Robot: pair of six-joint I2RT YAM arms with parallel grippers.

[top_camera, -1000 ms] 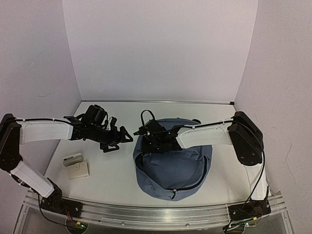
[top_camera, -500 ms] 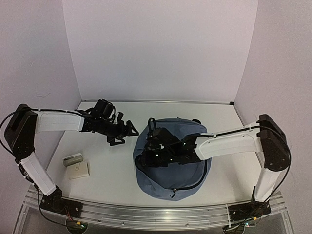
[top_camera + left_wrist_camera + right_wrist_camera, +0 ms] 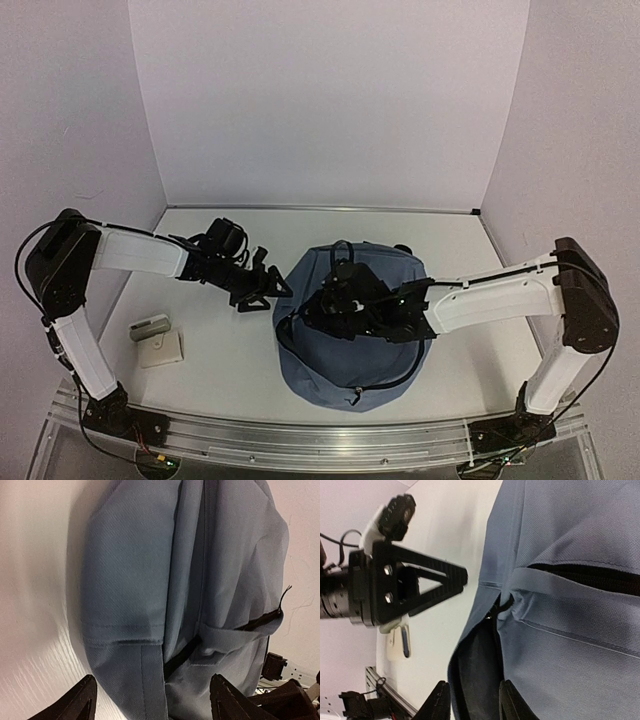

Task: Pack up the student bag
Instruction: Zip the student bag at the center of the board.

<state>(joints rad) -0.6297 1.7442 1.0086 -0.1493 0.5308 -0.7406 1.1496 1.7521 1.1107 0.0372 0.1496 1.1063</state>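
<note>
The slate-blue student bag [image 3: 360, 350] lies flat in the middle of the table, its main zip open along the left edge and showing dark lining [image 3: 480, 670]. My left gripper [image 3: 271, 290] is open and empty, just left of the bag; in the left wrist view its jaws [image 3: 150, 705] stand wide apart, facing the bag's side [image 3: 130, 580]. My right gripper [image 3: 308, 318] reaches across the bag's top. It is open [image 3: 475, 702], with the open zip edge and dark lining between its fingers. The left gripper also shows in the right wrist view [image 3: 420, 587].
A small grey-white object [image 3: 150, 327] and a flat cream item [image 3: 162, 349] lie on the table at the near left, also seen in the right wrist view [image 3: 400, 642]. White walls enclose the back and sides. A metal rail [image 3: 300, 440] runs along the near edge.
My left gripper has moved right, closer to the bag's left side. My right gripper has moved up and back to the right, away from the open zip edge.
</note>
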